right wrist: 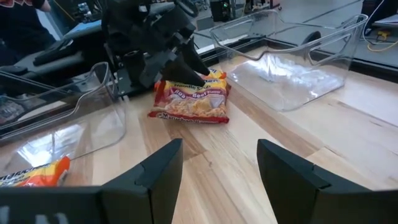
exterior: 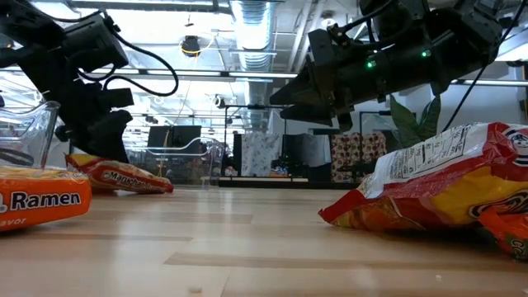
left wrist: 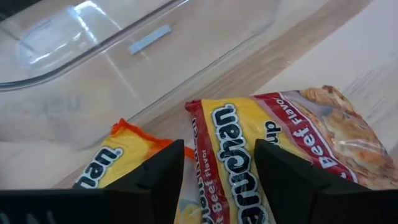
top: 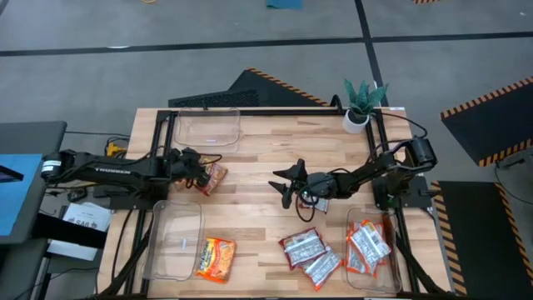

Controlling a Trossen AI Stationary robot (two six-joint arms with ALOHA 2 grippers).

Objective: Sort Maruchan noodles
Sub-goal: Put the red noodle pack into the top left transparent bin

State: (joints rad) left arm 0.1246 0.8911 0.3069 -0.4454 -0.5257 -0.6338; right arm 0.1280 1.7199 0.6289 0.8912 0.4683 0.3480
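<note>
My left gripper [top: 196,172] is open at the table's left-middle, low over an orange-yellow Maruchan beef packet [top: 214,177]. In the left wrist view its fingers stand either side of that packet's near end [left wrist: 227,168], with a second orange packet [left wrist: 109,165] beside it. The packet [exterior: 124,176] rests on the table, its end under the gripper raised. My right gripper [top: 286,185] hovers open over the table's middle, touching nothing. Another orange packet [top: 215,258] lies near the front. Two silver-white packets [top: 310,257] lie right of it, and more sit in the near-right bin [top: 372,218].
Three clear bins stand on the table: one at the far left [top: 206,129], one at the near left [top: 171,242], and the near-right one that holds silver packets. A potted plant [top: 362,104] stands at the far right corner. Bare wood lies between the grippers.
</note>
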